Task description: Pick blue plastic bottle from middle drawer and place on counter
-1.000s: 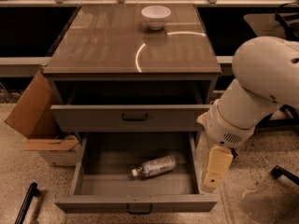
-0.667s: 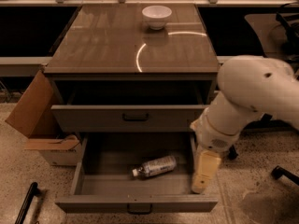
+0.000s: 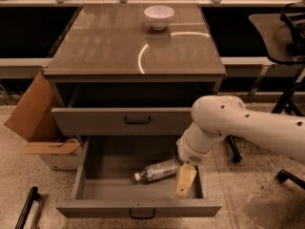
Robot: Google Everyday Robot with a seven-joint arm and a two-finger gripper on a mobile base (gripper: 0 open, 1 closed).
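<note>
While the blue plastic bottle (image 3: 158,170) lies on its side in the middle drawer (image 3: 108,188), cap leftward and long axis running crosswise, the gripper (image 3: 185,180) hangs just right of its base, fully open.

One white arm (image 3: 259,128) is extended in from the right edge, lying up and to the right of the claw. A rounded elbow (image 3: 217,113) is formed above the claw and slightly to its right, where the arm is bent sharply downward. Below that bend a thick, round wrist housing (image 3: 193,150) is carried, set just above the claw. The claw (image 3: 185,180), a pale tan wedge, is hung from the wrist at the lowest end of the arm and pointed downward, its tip tilted slightly leftward. Small dark holes are dotted along the white shell above and to the right of the claw.
</note>
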